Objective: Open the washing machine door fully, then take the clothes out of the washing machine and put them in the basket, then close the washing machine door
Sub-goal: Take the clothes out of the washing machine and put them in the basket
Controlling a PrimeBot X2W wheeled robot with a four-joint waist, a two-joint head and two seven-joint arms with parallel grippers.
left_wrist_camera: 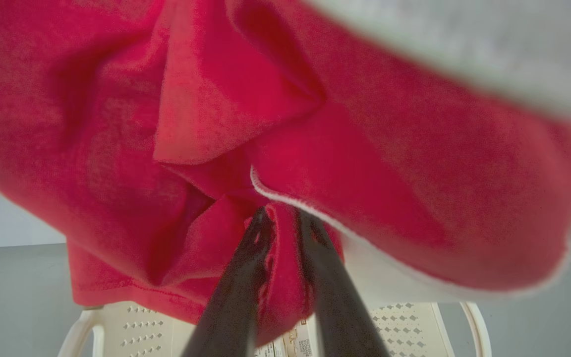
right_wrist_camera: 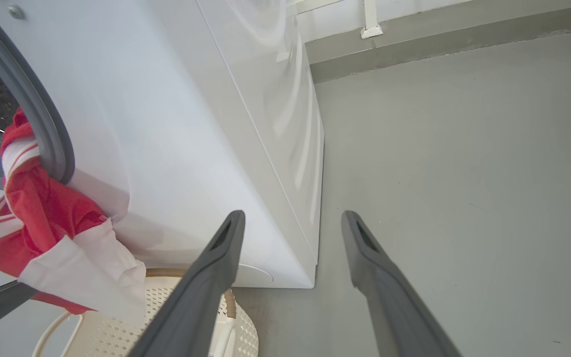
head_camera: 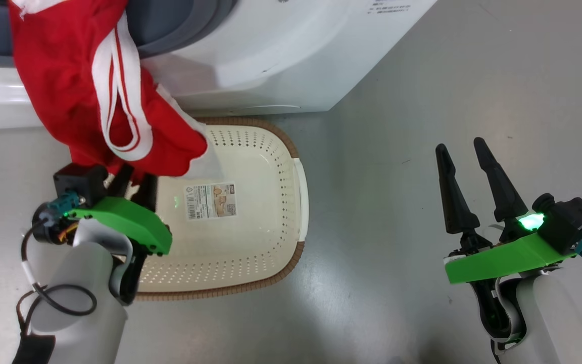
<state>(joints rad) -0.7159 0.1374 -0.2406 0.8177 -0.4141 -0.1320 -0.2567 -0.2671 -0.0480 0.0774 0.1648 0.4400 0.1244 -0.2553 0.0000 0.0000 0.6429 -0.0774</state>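
Red clothes (head_camera: 68, 91) with white stripes hang out of the washing machine (head_camera: 281, 60) mouth, down over the far left corner of the cream basket (head_camera: 250, 237). A white cloth piece (head_camera: 205, 162) droops from their lower edge. My left gripper (head_camera: 132, 174) is shut on the clothes' bottom fold, above the basket. In the left wrist view a strip of the red clothes (left_wrist_camera: 365, 173) is pinched in the left gripper (left_wrist_camera: 280, 213), with the basket (left_wrist_camera: 404, 322) below. My right gripper (head_camera: 460, 146) stands open over bare floor to the right. The washing machine door is out of view.
The right wrist view shows the open right gripper (right_wrist_camera: 290, 215) near the washing machine's (right_wrist_camera: 191, 124) white side. The grey gasket (right_wrist_camera: 37, 109) has the clothes (right_wrist_camera: 42, 213) spilling past it toward the basket (right_wrist_camera: 117, 337). Grey floor (head_camera: 397, 278) spreads right of the basket.
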